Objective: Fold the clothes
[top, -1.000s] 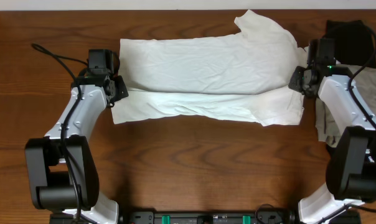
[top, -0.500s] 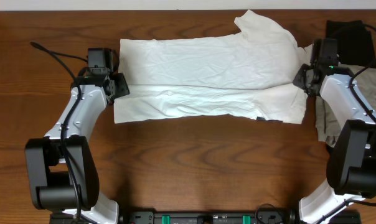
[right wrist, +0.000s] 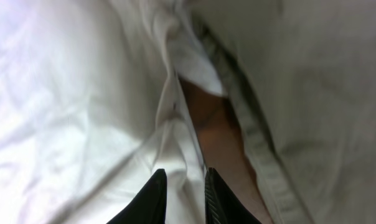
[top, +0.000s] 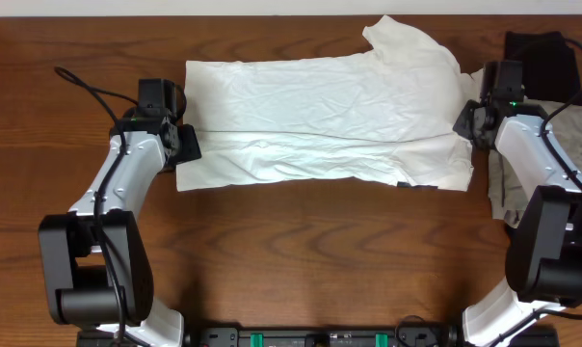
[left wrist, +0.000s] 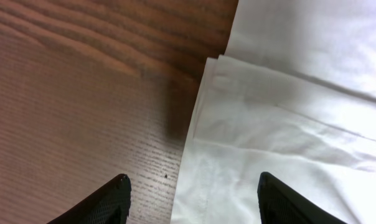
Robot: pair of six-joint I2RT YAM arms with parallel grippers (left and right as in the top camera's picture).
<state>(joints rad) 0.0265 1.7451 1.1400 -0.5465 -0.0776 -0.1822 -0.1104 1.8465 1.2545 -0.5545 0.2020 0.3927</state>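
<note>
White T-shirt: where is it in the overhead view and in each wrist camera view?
Overhead: the white T-shirt lies spread across the upper middle of the brown wood table.
Left wrist: it fills the right side, its layered edge against bare wood.
Right wrist: it fills the left side, with a raised fold down the middle.
Shared landmark: the table's bare wood beside the shirt's edge, in every view.

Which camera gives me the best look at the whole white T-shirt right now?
Overhead: the white T-shirt shows whole, folded lengthwise. The left wrist view shows only its layered hem corner, and the right wrist view shows only bunched cloth.
</note>
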